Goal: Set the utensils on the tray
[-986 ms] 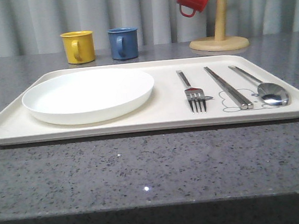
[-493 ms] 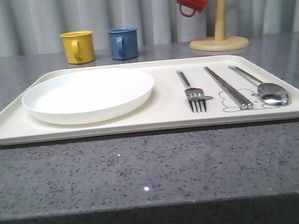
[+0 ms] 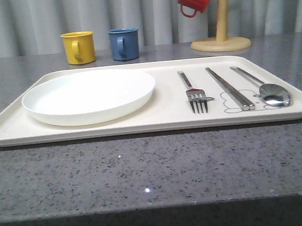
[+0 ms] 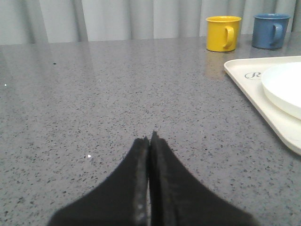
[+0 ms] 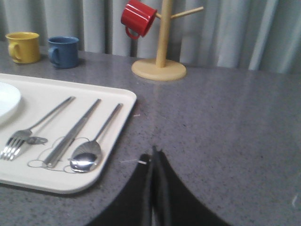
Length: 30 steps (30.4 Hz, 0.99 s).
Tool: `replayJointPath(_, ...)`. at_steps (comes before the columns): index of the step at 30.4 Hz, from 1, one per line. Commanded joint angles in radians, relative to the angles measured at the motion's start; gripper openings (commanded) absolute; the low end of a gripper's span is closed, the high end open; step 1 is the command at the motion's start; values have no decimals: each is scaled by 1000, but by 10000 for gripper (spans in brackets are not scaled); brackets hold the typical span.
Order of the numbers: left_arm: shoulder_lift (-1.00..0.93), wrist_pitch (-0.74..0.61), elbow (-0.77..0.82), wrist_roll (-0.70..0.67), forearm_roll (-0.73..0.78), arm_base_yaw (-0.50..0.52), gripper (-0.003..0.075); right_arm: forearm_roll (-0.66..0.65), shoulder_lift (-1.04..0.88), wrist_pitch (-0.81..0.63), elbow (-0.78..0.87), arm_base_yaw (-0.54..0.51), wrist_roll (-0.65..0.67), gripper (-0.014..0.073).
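The fork, chopsticks and spoon all lie on the tray, side by side right of the plate, long axes running away from me. My right gripper sits nearer, just off the tray's right edge, fingers pressed together, empty. My left gripper, also closed, hovers over bare table left of the tray. I judge nothing remains to place.

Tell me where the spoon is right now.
In the front view the spoon lies flat on the tray at its right end, just right of the chopsticks, bowl toward the near rim.
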Motion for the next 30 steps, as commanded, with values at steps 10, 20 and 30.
replayJointPath(10,-21,-87,0,-11,-2,2,-18,3,-71,-173,207,-108,-9,-67)
replayJointPath(20,-21,-89,0,-11,-2,2,-18,3,-70,-154,207,-122,-9,-67)
replayJointPath(30,-21,-89,0,-11,-2,2,-18,3,-70,-154,207,-122,-9,-67)
